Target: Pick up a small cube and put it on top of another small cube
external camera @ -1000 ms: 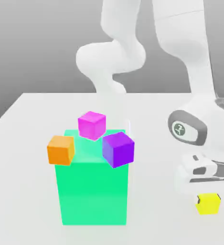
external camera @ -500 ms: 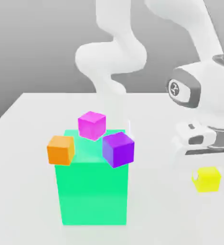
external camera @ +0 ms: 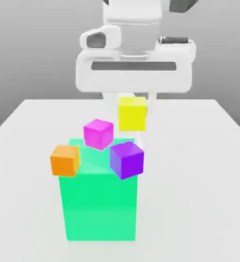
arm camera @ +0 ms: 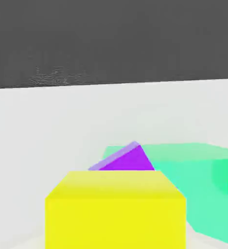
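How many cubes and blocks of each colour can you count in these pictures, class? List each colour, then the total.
Yellow cube: 1
Magenta cube: 1
Purple cube: 1
Orange cube: 1
Green block: 1
Total: 5

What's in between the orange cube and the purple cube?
The green block's top lies between the orange cube and purple cube, in the exterior view.

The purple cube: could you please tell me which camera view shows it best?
The exterior view: the purple cube appears whole there, at a corner of the green block. In the hand view, the yellow cube hides its lower part, leaving an upper portion visible.
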Robot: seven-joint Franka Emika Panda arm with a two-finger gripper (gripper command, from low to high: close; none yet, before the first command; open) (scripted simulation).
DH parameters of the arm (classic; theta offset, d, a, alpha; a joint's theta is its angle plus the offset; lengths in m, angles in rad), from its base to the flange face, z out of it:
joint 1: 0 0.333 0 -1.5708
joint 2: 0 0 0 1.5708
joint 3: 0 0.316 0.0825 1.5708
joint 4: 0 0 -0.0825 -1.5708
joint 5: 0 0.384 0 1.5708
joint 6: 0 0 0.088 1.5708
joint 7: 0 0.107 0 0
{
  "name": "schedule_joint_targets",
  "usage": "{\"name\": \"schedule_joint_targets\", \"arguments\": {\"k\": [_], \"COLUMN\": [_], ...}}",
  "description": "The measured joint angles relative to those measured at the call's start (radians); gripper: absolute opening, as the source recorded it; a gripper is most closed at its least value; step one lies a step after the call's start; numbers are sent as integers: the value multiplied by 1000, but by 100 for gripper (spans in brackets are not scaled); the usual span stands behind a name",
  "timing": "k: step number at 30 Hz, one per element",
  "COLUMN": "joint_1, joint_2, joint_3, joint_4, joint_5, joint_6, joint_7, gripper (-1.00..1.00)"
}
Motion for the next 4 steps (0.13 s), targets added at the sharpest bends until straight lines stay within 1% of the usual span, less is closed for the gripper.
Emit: {"name": "schedule_joint_targets", "arguments": {"k": [1,4], "joint_1": [-2,-2], "joint_2": [14,14], "joint_3": [1,1], "joint_4": [-22,-22], "joint_5": [0,0], "joint_6": [36,36], "joint_7": [0,0], "gripper": [100,100]}}
